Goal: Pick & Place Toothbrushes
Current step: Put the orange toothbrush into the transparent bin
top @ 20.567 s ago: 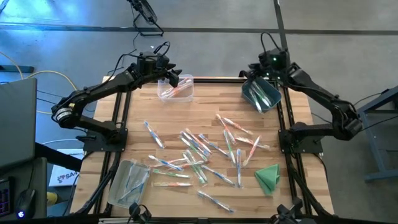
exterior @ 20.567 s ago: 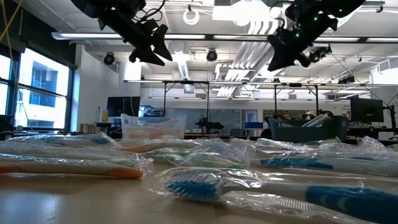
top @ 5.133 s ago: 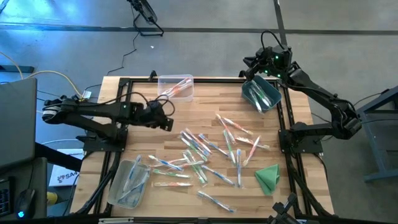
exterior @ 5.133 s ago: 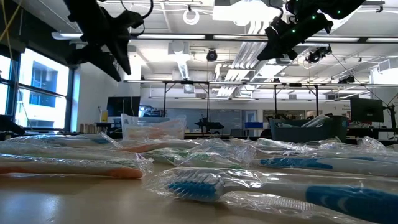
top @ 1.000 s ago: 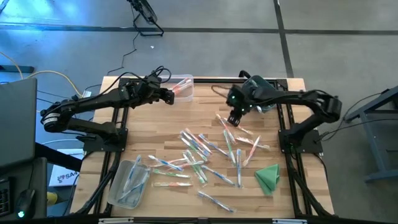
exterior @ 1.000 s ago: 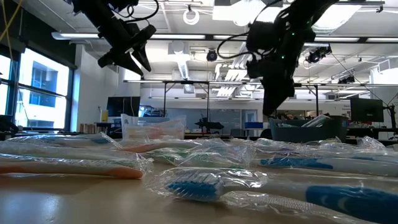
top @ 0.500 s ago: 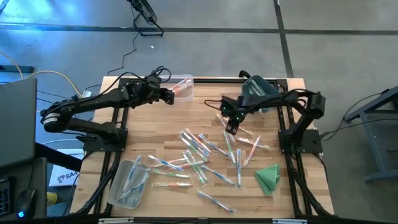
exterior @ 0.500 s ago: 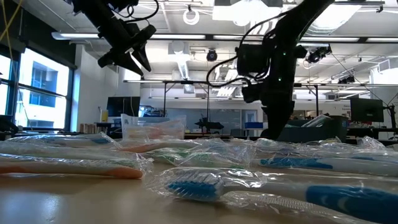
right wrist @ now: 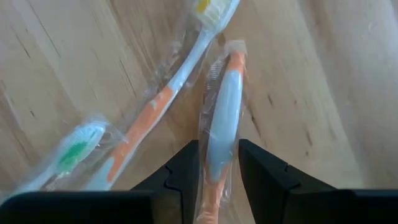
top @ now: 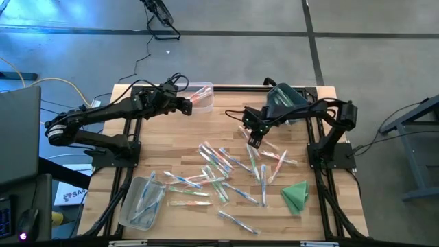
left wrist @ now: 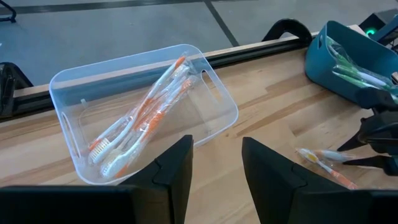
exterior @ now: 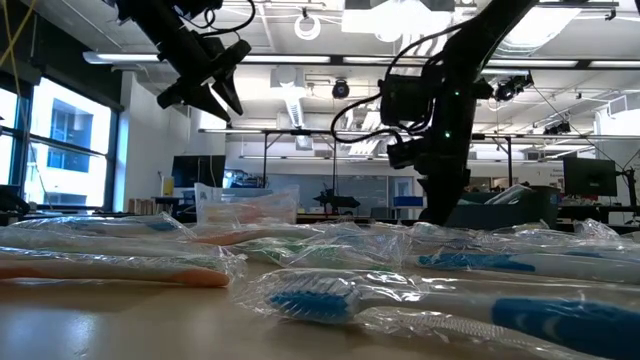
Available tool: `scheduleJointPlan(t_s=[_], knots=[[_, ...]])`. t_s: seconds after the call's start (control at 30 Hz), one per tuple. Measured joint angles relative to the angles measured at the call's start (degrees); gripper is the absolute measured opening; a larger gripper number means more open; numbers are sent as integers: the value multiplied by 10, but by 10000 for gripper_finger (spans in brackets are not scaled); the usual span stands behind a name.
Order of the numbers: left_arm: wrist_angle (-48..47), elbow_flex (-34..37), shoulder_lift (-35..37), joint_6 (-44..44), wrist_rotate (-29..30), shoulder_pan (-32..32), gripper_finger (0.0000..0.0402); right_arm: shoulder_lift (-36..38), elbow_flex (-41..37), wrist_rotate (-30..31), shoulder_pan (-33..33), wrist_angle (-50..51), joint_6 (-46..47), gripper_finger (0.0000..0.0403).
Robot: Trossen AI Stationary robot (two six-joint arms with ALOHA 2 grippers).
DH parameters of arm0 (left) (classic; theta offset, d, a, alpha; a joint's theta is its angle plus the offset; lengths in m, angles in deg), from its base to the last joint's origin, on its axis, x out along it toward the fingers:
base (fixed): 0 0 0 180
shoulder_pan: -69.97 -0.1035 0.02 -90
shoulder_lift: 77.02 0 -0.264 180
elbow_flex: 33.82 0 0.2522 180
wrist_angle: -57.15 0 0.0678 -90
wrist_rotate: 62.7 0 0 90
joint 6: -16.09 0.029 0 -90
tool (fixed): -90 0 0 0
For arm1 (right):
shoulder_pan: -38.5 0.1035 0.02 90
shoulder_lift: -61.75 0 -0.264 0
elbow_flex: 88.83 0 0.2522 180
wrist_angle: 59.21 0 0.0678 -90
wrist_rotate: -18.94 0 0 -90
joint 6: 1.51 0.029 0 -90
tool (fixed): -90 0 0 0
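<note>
Nearest you, along the front edge of the table, sit a clear bin on the left with a few toothbrushes in it and a folded green cloth on the right. Between and just behind them, the wrapped toothbrushes lie scattered across the middle of the wood.

Your right gripper is down at the table on the right side of that scatter, jaws open narrowly with an orange-and-white toothbrush lying between the fingers; you cannot tell whether they press it. Just beside it lies another orange-handled brush, and a green-headed one next to that.

Farther back, your left gripper hangs above the table beside the clear tub, jaws apart and holding nothing. That tub holds several orange toothbrushes. At the back right stands a teal bin with brushes in it.
</note>
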Motion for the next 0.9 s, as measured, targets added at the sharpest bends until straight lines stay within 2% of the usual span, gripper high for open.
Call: scheduleJointPlan(t_s=[0.27, 0.6, 0.83, 0.9], knots=[[0, 0, 0, 0, 0, 0, 136, 3, -33, -3, 0, -21, 0, 105], [0, 0, 0, 2, -2, 0, 136, 3, -35, -12, -1, -36, 0, 105], [0, 0, 0, 35, -87, 0, 136, 2, -36, -14, -3, -37, 0, 105], [0, 0, 0, 35, -95, 0, 136, 2, -36, -15, -3, -38, 0, 105]])
